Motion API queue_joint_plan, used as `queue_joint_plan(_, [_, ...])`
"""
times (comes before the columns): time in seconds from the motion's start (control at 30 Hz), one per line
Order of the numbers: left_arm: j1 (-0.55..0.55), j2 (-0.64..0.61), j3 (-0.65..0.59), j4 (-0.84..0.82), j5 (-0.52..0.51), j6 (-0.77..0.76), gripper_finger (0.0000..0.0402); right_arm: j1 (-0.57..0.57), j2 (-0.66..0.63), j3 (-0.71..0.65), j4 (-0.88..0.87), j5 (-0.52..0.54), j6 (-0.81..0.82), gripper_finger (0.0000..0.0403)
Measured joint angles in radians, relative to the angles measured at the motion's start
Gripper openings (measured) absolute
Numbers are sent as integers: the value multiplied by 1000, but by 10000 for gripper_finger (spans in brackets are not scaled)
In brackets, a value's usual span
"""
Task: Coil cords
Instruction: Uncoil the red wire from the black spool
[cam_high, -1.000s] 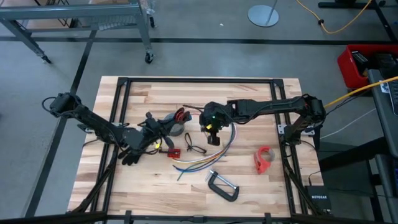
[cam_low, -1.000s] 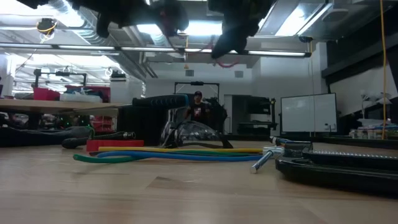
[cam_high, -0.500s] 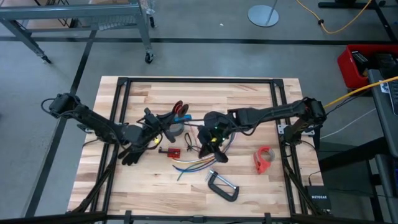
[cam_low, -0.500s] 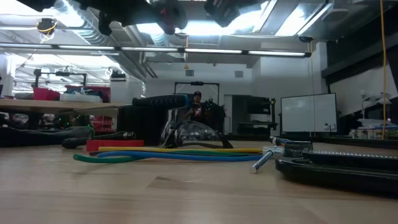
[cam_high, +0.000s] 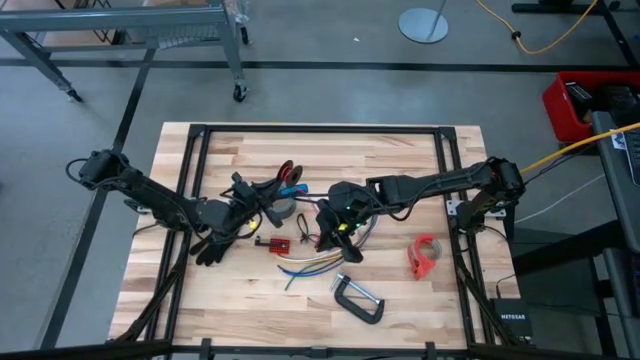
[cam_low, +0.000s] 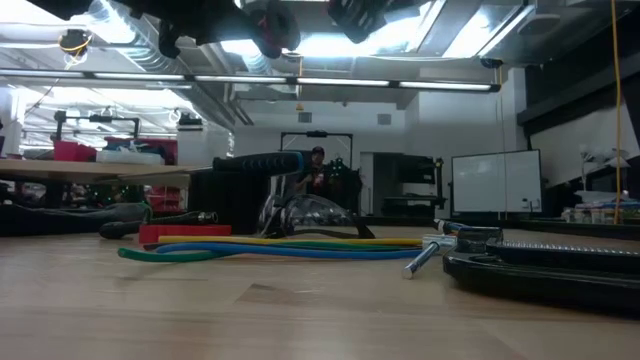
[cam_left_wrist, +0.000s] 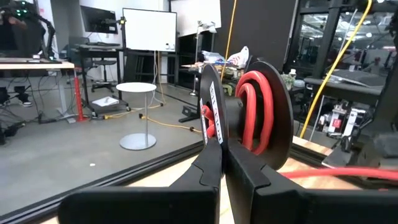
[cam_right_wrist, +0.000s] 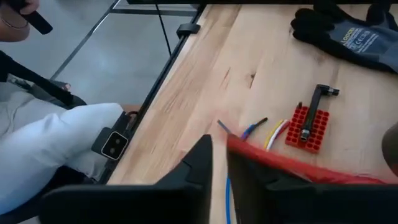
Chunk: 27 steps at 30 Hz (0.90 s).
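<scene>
Two arms reach in over the counter (cam_high: 400, 300) from either side. The left gripper (cam_left_wrist: 221, 146) is near the middle of the counter, its fingers (cam_left_wrist: 208, 168) closed on the red cord ring (cam_left_wrist: 258, 118), which it holds upright off the wood; from above, the ring (cam_high: 288, 178) shows just left of centre, beside a grey tape roll (cam_high: 283, 207). The right gripper (cam_high: 345, 245) hangs over the centre, above the bundle (cam_high: 320, 262) of yellow, blue and green strands that lies on the wood and curves away to the right. Its fingers (cam_right_wrist: 196, 168) stand a narrow way apart, and a red strand (cam_right_wrist: 280, 163) runs across just past their tips; whether they pinch it I cannot tell. A thin black wire (cam_high: 312, 238) lies looped just left of that gripper. Left of the bundle's loose ends sits a small red block (cam_high: 278, 244) with a dark tool on it, and farther left a black glove (cam_high: 210, 245). A metal clamp (cam_high: 358, 298) lies nearer the front edge, and a red tape dispenser (cam_high: 424, 255) rests well to the right. From counter height the strands (cam_low: 280, 247) lie flat across the wood, with the clamp's screw (cam_low: 425, 255) to their right. A person in pale clothing (cam_right_wrist: 56, 143) is at the counter's edge.
</scene>
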<state>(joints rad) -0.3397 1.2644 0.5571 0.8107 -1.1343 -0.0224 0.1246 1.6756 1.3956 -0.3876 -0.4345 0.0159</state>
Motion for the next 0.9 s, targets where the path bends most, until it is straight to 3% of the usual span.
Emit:
queue_joint_plan(0.23, [-26,0,0,-44,1,9,0,0,0,0,0,6,5,134])
queue_joint_plan(0.37, [-52,0,0,-47,3,10,0,-2,-2,0,-14,6,37,156])
queue_joint_plan(0.67, [-129,0,0,-47,18,8,0,-68,-121,-1,-93,7,34,128])
queue_joint_plan(0.9, [-159,0,0,-43,279,-48,0,-110,-292,-1,-148,28,-33,102])
